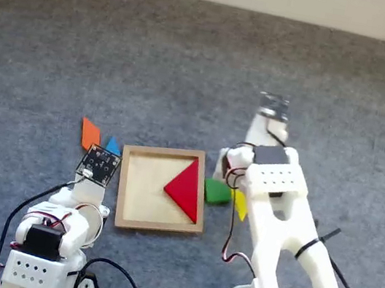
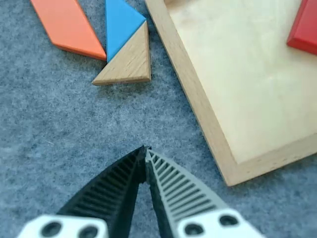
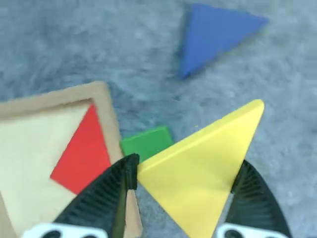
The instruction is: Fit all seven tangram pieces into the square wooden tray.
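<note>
In the high view, the square wooden tray (image 1: 165, 153) lies on the grey mat (image 1: 191, 62) between the two arms. It has one piece in it, a red triangle (image 1: 185, 189) against its wall on the right arm's side. A green piece (image 1: 216, 192) lies just outside that wall, and a yellow triangle (image 1: 240, 204) shows beside it under the right arm (image 1: 279, 203). An orange parallelogram (image 1: 90, 133) and a light blue triangle (image 1: 113, 147) lie off the tray's opposite side, near the left arm (image 1: 51, 239). Six pieces remain outside, so the task looks to be in its early part.

In the left wrist view, the left gripper (image 2: 146, 153) hangs over bare mat with its jaws pressed together, holding nothing. It is apart from the tray rim and from a wooden triangle (image 2: 130, 62), which touches the light blue triangle.

In the right wrist view, the right gripper (image 3: 188, 178) has its jaws spread wide around the yellow triangle and clamps it by its edges. The piece seems raised off the mat, above the green piece and just beside the tray wall. A dark blue triangle (image 3: 215, 32) lies farther off on the mat.

The step in hand appears to be carrying the yellow triangle to the tray. The next move calls for bringing it over the wall, turning it to match the red triangle's free edge, and lowering it flat before release.
</note>
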{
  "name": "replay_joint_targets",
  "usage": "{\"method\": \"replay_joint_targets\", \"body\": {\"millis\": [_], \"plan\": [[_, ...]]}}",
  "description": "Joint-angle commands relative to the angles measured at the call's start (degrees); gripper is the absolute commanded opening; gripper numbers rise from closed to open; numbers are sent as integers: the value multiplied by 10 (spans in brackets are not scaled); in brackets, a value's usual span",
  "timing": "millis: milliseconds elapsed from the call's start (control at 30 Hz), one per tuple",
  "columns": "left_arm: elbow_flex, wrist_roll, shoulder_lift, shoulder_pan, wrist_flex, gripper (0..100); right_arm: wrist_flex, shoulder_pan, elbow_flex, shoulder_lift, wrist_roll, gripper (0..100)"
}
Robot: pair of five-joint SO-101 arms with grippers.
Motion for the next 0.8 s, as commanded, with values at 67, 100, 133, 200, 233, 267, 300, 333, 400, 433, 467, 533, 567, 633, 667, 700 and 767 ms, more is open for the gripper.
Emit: {"method": "replay_joint_targets", "body": {"millis": [67, 100, 133, 200, 233, 267, 300, 333, 400, 433, 467, 533, 567, 633, 667, 700, 767], "plan": [[11, 1, -33, -4, 7, 7, -2, -51, -38, -12, 158, 187], [11, 1, -33, -4, 7, 7, -14, -58, -38, -12, 179, 187], [11, 1, -33, -4, 7, 7, -29, -63, -36, -11, 198, 187], [11, 1, -33, -4, 7, 7, -58, -71, -34, -11, 231, 187], [11, 1, -33, -4, 7, 7, -73, -75, -34, -11, 250, 187], [11, 1, -33, -4, 7, 7, -81, -80, -34, -11, 273, 187], [11, 1, -33, -4, 7, 7, -88, -86, -34, -11, 297, 187], [11, 1, -33, -4, 7, 7, -92, -92, -34, -11, 323, 187], [11, 1, -33, -4, 7, 7, -96, -107, -34, -11, 372, 187], [11, 1, -33, -4, 7, 7, -97, -115, -34, -11, 397, 187], [11, 1, -33, -4, 7, 7, -104, -123, -34, -11, 422, 187], [11, 1, -33, -4, 7, 7, -122, -137, -34, -11, 465, 187], [11, 1, -33, -4, 7, 7, -132, -144, -33, -11, 485, 187], [11, 1, -33, -4, 7, 7, -152, -160, -32, -11, 523, 187], [11, 1, -33, -4, 7, 7, -158, -167, -32, -11, 542, 187], [11, 1, -33, -4, 7, 7, -158, -175, -31, -11, 560, 187], [11, 1, -33, -4, 7, 7, -157, -192, -31, -10, 596, 187]]}}
